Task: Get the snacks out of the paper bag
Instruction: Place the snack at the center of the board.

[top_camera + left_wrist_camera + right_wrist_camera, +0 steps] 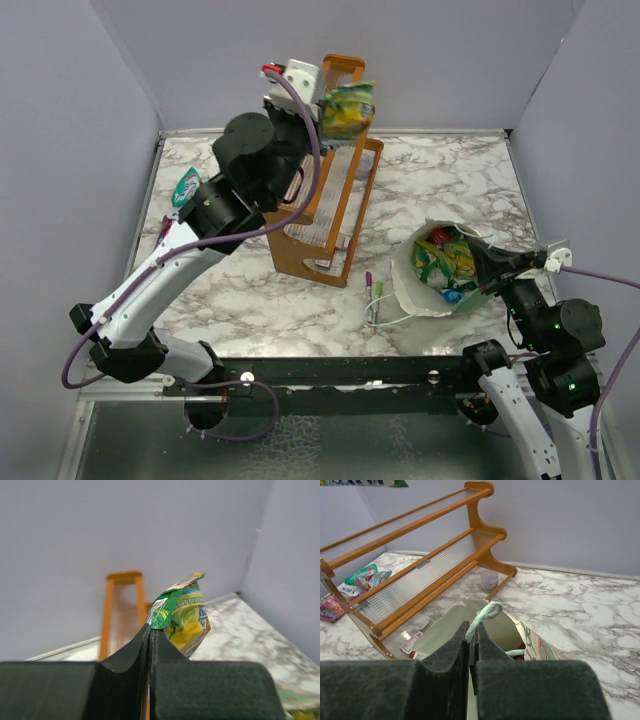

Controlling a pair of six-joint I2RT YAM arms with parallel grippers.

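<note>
My left fingers (131, 647) pinch a light, crinkly green-yellow packet (187, 620) by its top seam, high over the rack (335, 190). My right fingers (451, 650) clamp the cord handle (487, 611) of the paper bag (405, 275). Some other snacks (445, 258) lie inside; their foil looks slippery, so I'd grip them at the edges.

- The whole tabletop (440, 180) is seen from above, from its near edge.
- The left wrist view is aimed along the left pincer (150, 629) towards the back wall (100, 530).
- The right wrist view is held close over the bag (440, 635).
- The rack (345, 210) is shared by all views.
</note>
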